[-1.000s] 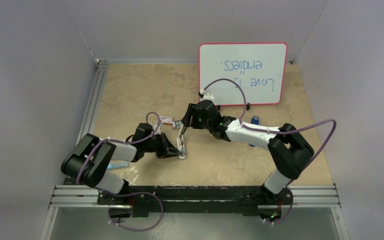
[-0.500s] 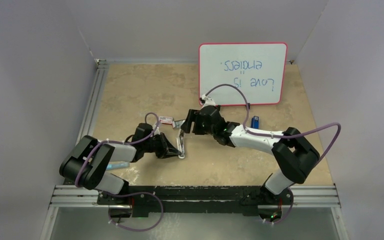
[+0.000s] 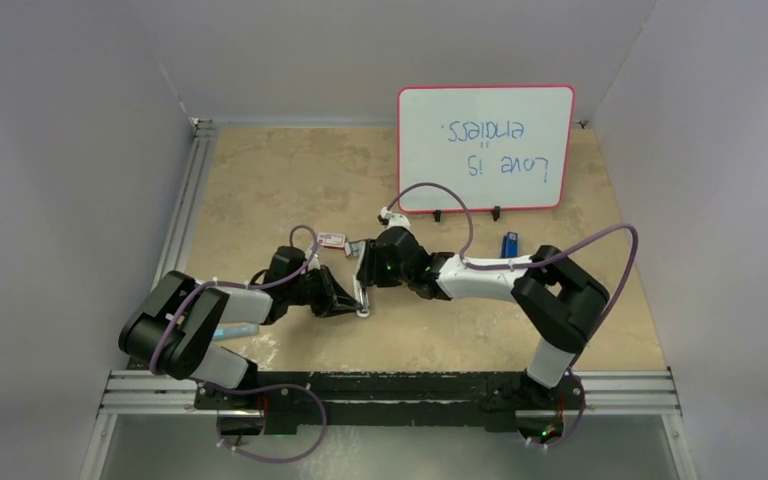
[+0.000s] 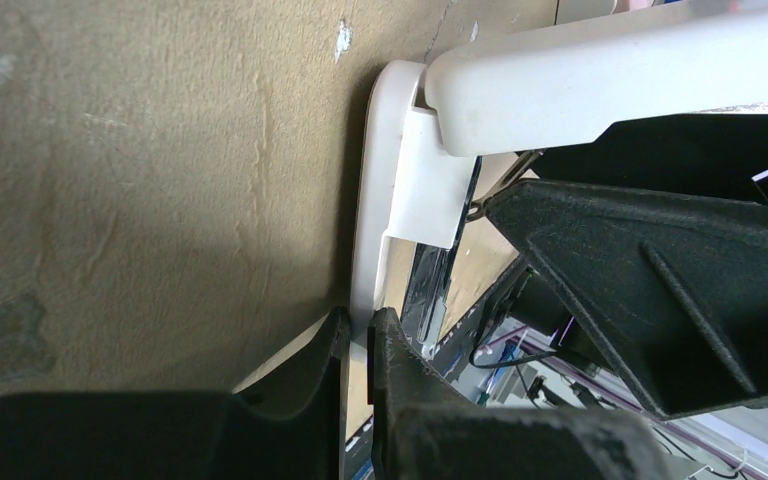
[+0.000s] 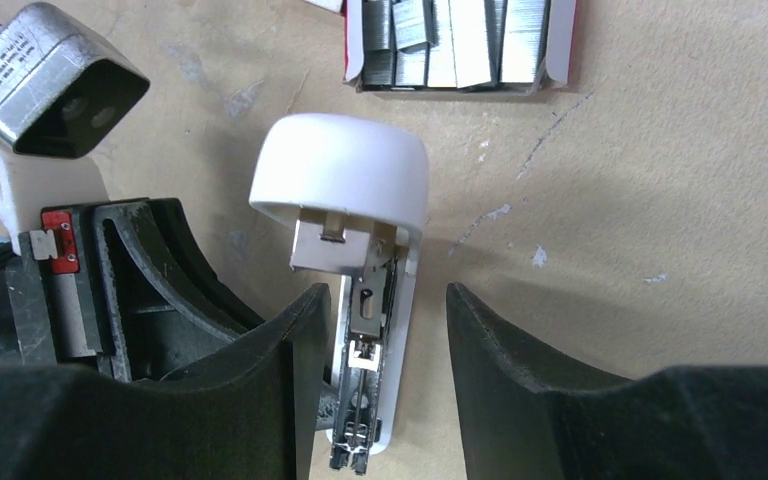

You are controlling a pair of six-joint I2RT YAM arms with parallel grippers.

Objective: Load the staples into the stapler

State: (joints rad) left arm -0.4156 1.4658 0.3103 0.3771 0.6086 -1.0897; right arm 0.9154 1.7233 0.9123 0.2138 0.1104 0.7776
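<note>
The stapler here is white and lies hinged open on the tan table, its lid raised and its metal magazine bare. My left gripper is shut on the thin white edge of the stapler base; its fingertips pinch that edge. My right gripper hangs open over the magazine, one finger on each side, with a gap on the right. The staples lie as grey strips in an open red-and-white box just beyond the stapler.
A whiteboard with a red rim stands at the back right. A small blue object sits in front of it. A light-blue item lies under my left arm. A metal rail runs along the table's left side.
My right gripper has come nearer and slightly left along the stapler, and now straddles the magazine. Its jaws widened, then narrowed. The left gripper has kept its hold.
</note>
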